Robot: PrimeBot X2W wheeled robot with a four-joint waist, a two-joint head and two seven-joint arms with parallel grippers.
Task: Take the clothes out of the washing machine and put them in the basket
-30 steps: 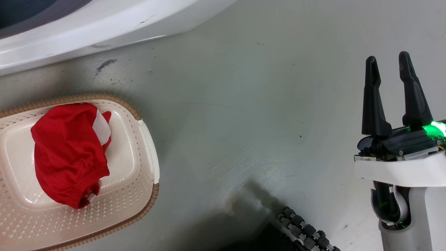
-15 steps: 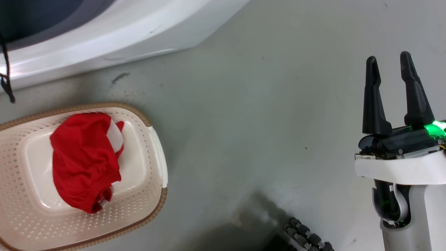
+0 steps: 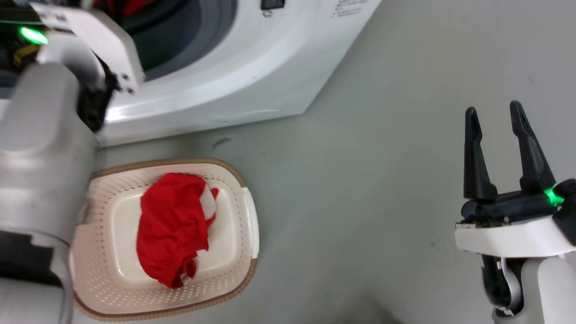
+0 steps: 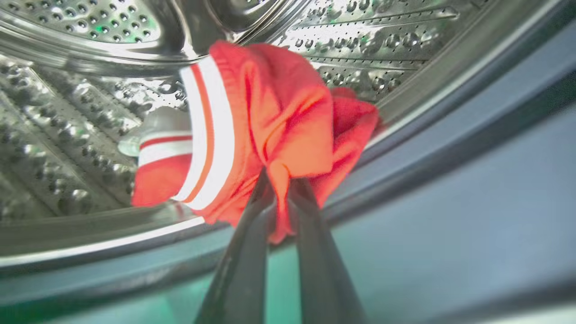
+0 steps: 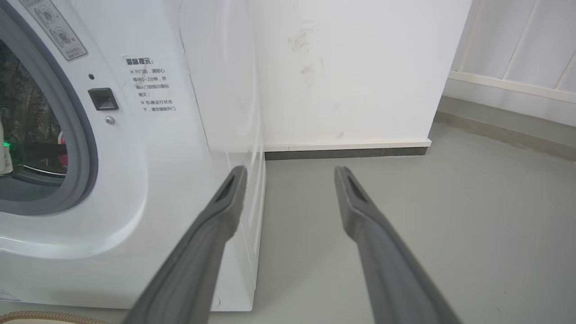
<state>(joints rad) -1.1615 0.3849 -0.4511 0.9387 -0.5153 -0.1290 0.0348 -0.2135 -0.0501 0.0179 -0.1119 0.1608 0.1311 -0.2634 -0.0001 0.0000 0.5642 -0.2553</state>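
In the left wrist view my left gripper [image 4: 280,180] is shut on a fold of a red garment with white stripes [image 4: 279,112], which hangs at the mouth of the washing machine's steel drum [image 4: 81,27], just inside the grey door seal [image 4: 450,148]. The head view shows my left forearm [image 3: 45,148] reaching into the washing machine [image 3: 234,67]; the fingers are hidden there. Another red garment [image 3: 173,229] lies crumpled in the cream basket [image 3: 245,198] on the floor in front of the machine. My right gripper [image 3: 492,108] stands open and holds nothing, far right of the basket, fingers [image 5: 225,211] apart.
Grey floor [image 3: 360,202] stretches between the basket and my right gripper. A white wall [image 5: 351,67] with a dark baseboard [image 5: 346,153] stands right of the machine [image 5: 171,180]. The basket's brown rim [image 5: 27,315] shows at the right wrist view's bottom left.
The head camera has swung up, so the machine's opening and my left arm now show. The garment in the basket lies the same. The right gripper stays open.
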